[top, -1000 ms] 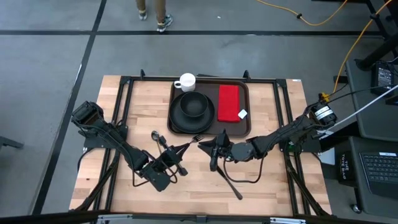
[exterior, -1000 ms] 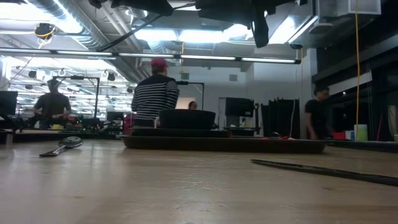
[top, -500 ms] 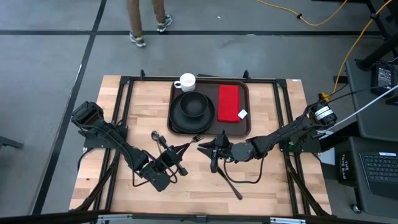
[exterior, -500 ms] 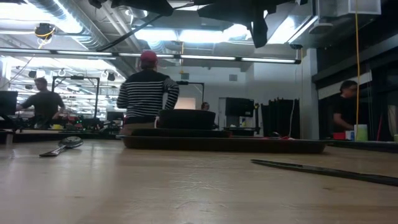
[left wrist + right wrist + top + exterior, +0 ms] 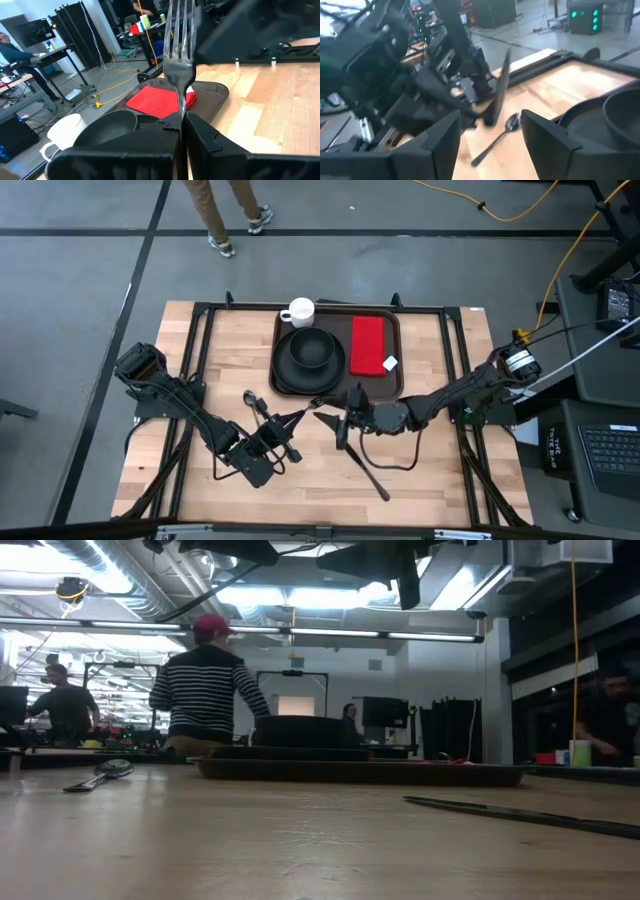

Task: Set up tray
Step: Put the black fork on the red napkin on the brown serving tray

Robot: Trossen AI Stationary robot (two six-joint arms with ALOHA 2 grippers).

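Left end effector (image 5: 283,423) grips a fork (image 5: 179,65) near the tray (image 5: 396,385); right end effector (image 5: 343,423) open, empty. Next, likely placing the fork on the tray.

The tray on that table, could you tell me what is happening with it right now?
The tray already holds a black plate and bowl, a white mug and a red napkin. The left gripper holds a fork towards the right gripper, which is open beside it. A spoon and knife lie on the table.
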